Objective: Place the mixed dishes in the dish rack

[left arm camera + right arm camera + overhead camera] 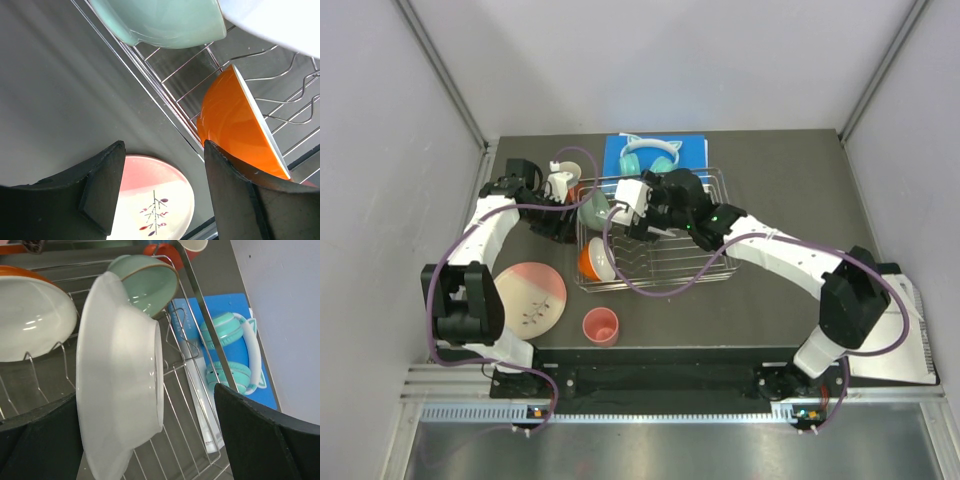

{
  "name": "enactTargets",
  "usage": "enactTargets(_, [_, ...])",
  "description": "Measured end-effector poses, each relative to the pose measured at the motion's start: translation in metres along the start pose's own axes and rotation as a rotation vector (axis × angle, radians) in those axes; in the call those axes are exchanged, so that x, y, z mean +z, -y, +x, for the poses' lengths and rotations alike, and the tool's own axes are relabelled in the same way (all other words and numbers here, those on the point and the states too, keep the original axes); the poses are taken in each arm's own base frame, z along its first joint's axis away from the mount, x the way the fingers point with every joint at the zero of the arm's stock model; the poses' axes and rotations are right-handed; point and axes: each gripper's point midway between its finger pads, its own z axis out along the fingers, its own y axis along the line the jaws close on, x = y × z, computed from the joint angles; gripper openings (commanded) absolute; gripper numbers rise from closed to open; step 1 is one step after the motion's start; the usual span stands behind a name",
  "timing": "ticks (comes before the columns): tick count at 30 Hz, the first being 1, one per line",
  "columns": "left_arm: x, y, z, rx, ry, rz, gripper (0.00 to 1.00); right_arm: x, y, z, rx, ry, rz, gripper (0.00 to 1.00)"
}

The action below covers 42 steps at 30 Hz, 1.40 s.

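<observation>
The dish rack [705, 262] holds a mint green bowl [592, 210], an orange bowl [593, 260] and a white dish [120, 375], all on edge. My right gripper [638, 208] is over the rack and open wide. In the right wrist view [147, 405] the white dish stands between its fingers, close to the left one. My left gripper [556, 222] is open and empty by the rack's left rim; in the left wrist view [164, 150] it is above the table. The pink-and-cream plate [530, 297] and coral cup [601, 325] sit on the table.
Teal cat-ear headphones [650, 155] lie on a blue book [692, 150] behind the rack. A reddish-orange item [162, 252] and a cream cup [192, 244] show past the rack's far left corner. Grey walls close both sides.
</observation>
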Motion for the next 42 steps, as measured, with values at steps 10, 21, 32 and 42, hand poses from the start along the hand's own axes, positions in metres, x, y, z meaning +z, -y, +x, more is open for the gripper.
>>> enactTargets(10, [0.000,0.000,0.000,-0.003,0.000,0.000,0.69,-0.002,-0.012,-0.004,-0.003,0.009,-0.014,1.00])
enactTargets(21, [0.000,0.000,0.000,-0.003,0.000,0.000,0.69,0.005,-0.002,-0.004,-0.028,0.000,0.025,1.00])
enactTargets(32, [0.000,0.000,0.000,-0.003,0.000,0.000,0.68,0.029,0.022,-0.012,-0.047,0.002,0.068,1.00])
enactTargets(42, [0.000,0.002,-0.001,-0.004,0.003,0.009,0.68,0.026,0.059,-0.009,-0.022,0.004,0.138,1.00])
